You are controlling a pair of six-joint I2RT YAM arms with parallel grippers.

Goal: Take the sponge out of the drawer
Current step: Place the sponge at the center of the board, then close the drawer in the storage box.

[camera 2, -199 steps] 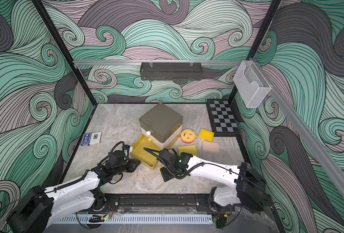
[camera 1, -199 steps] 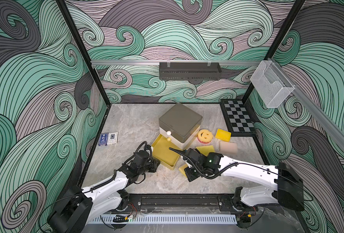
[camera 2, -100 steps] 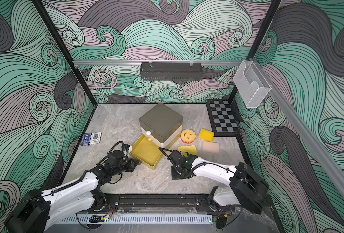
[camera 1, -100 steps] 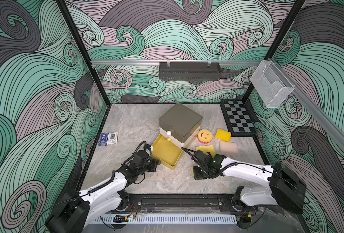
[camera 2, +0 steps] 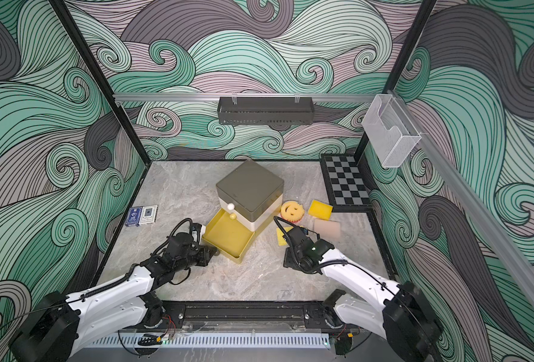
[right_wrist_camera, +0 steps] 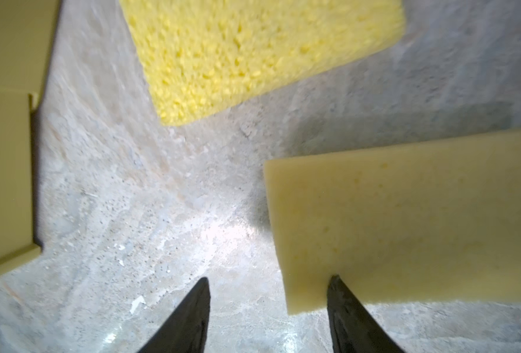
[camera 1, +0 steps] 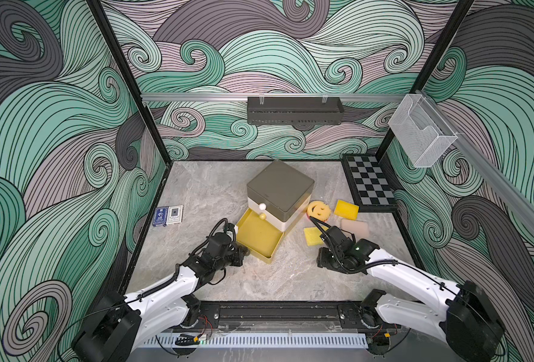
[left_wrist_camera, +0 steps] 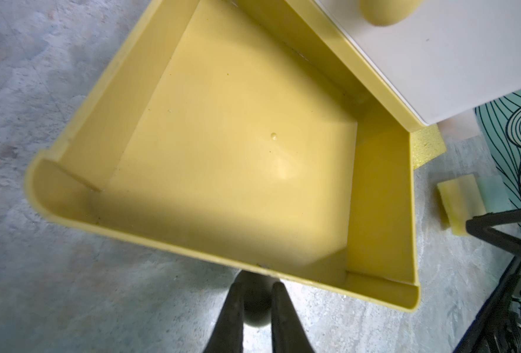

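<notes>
Moved since a second ago: the right gripper (right_wrist_camera: 268,278), last entered at the drawer's front corner with jaws together, now sits low over the table (camera 1: 259,282), clear of the drawer's right wall. Its jaws are spread with nothing between them. The left arm keeps its post.

Item 1, sponge (right_wrist_camera: 405,229): a pale yellow slab, also seen in the left wrist view (left_wrist_camera: 459,206). It is out of the drawer and on the table, just beside one of the right gripper's fingers (right_wrist_camera: 354,318) and outside the gap. We cannot tell whether finger and sponge touch. In both top views the right wrist hides it.

Item 2, drawer (camera 1: 261,235): yellow, the bottom tier of the cabinet (camera 1: 279,185), pulled well out. We find its floor bare in the left wrist view.

Item 3, left gripper (left_wrist_camera: 257,281): clamped on the knob (left_wrist_camera: 254,308) at the drawer's front wall.

Item 4, other stock on the table, right of the cabinet:
- a porous yellow sponge (camera 1: 312,235), nearest the right gripper
- a smiley sponge (camera 1: 319,209)
- a yellow square sponge (camera 1: 346,209)
- a tan pad (camera 1: 355,227)

None of these lies in the drawer.

Item 5, two card packs (camera 1: 168,215): left of the cabinet, well apart from the work.

Status, in our judgement: the removal itself is done, with the sponge out and let go. Little is left. The right arm has to lift clear of the sponge, and the left gripper has to release the knob. The task does not say whether the drawer should be pushed shut.
</notes>
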